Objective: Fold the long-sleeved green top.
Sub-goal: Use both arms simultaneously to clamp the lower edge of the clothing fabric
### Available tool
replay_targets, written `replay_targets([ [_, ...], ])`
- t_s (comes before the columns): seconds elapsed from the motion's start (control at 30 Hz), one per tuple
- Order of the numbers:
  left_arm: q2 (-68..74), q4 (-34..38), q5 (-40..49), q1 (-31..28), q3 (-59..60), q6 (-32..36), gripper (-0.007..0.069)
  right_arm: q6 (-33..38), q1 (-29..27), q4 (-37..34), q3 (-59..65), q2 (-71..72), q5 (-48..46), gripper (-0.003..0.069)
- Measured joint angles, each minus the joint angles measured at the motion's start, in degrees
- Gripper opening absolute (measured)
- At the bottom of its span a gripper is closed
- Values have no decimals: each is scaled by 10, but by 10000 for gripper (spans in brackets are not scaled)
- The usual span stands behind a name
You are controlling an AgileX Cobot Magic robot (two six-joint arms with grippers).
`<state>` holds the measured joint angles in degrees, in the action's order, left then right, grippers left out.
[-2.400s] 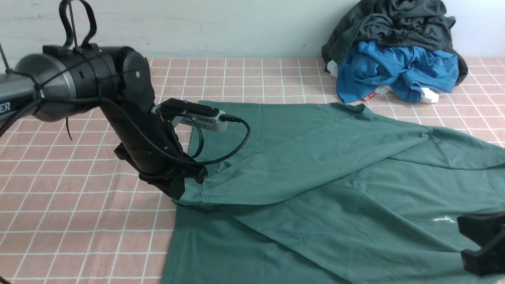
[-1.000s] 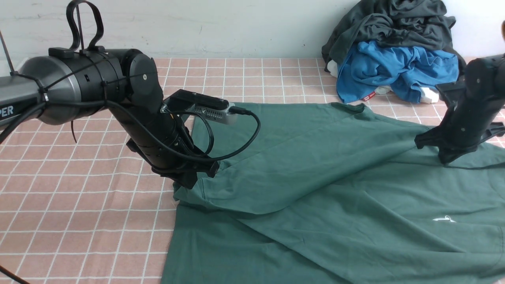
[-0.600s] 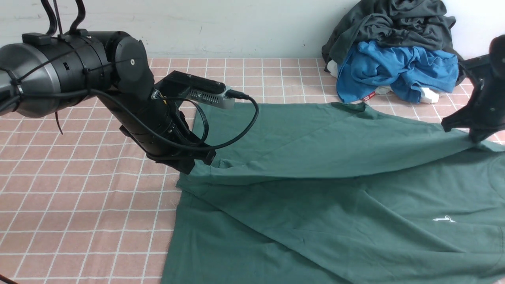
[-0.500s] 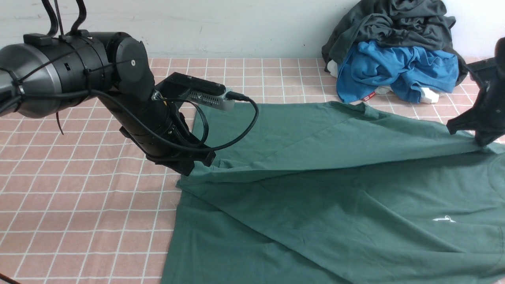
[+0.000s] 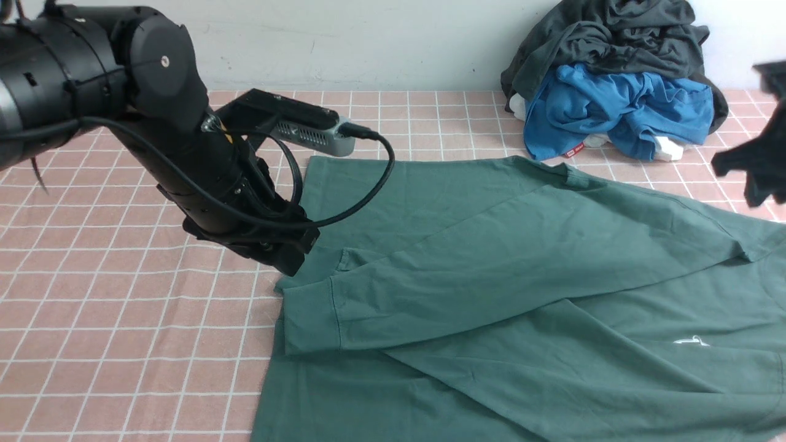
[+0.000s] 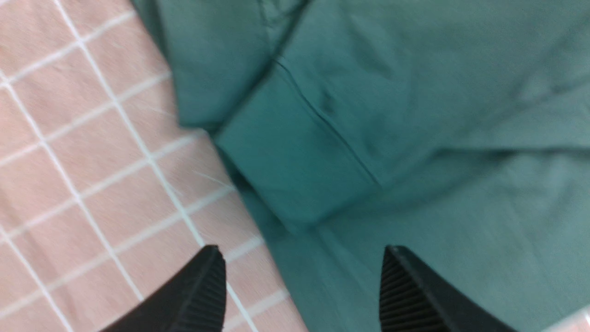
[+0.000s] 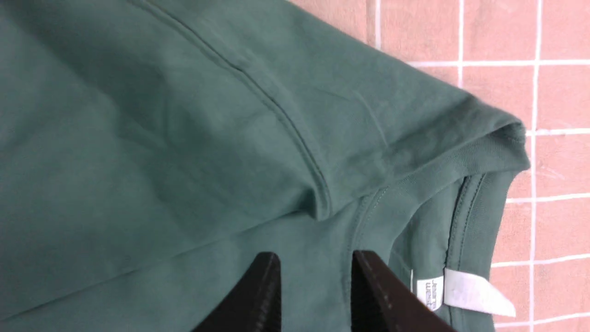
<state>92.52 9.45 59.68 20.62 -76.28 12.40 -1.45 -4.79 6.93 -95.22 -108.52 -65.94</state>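
As left gripper (image 6: 300,251) gapes wide and right gripper (image 7: 315,256) narrowly, the green long-sleeved top (image 5: 491,276) has dropped.

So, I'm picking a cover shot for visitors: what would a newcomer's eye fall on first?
The large dark green cotton long-sleeved top spread over the pink checked tablecloth, one sleeve laid across its body, ribbed cuff at its left edge. Next, the bulky black left arm, its pincer open close to that cuff. Then the bright blue garment under a dark grey one, heaped far right by the wall.
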Motion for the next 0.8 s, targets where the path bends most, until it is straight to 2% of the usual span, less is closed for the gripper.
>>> replay_targets([
  [0.13,-32,-8,3,69,74,41,430,68,31,-108,15,118,-10,220],
  [0.2,-33,-32,-13,120,147,114,430,116,65,-162,41,171,-12,221],
  [0.23,-33,-32,-13,124,147,114,430,120,68,-166,47,176,-12,221],
  [0.27,-33,-52,-33,148,190,169,430,151,101,-197,79,210,-13,221],
  [0.3,-33,-61,-47,160,218,196,430,171,125,-212,102,231,-12,221],
  [0.4,-33,-67,-93,173,266,246,430,206,175,-227,167,266,6,221],
  [0.53,-33,-65,-133,175,311,285,430,224,214,-228,230,282,48,221],
  [0.7,-28,-61,-192,176,346,326,417,226,220,-228,250,282,70,221],
  [0.8,-10,-78,-223,185,354,332,324,226,220,-228,252,290,82,221],
])
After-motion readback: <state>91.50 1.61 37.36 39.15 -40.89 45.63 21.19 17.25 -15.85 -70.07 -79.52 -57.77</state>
